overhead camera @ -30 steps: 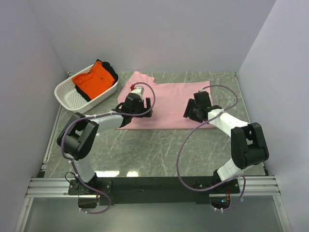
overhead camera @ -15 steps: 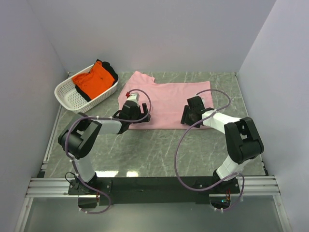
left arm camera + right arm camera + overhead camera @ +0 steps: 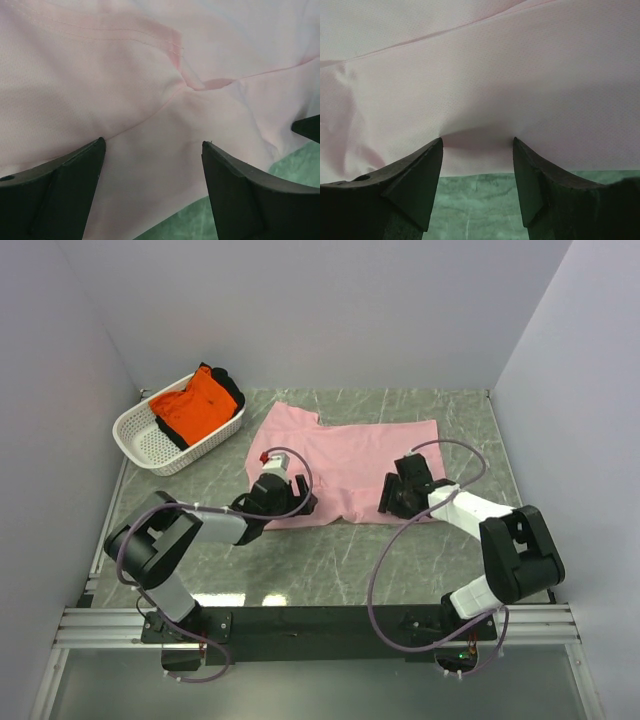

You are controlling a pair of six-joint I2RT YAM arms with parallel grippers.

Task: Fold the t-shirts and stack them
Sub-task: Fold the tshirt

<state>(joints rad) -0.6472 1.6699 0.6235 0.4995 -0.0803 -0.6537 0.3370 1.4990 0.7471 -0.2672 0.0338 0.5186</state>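
The pink t-shirt [image 3: 355,450] lies lengthwise left-right, its near hem inside left and right jaws. Both stand wide open, gripping nothing.

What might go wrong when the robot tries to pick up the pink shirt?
The left gripper hangs open over a bunched seam of the pink shirt, so it might pinch extra layers. The right gripper sits at the hem, so it might catch too little cloth and slip off.
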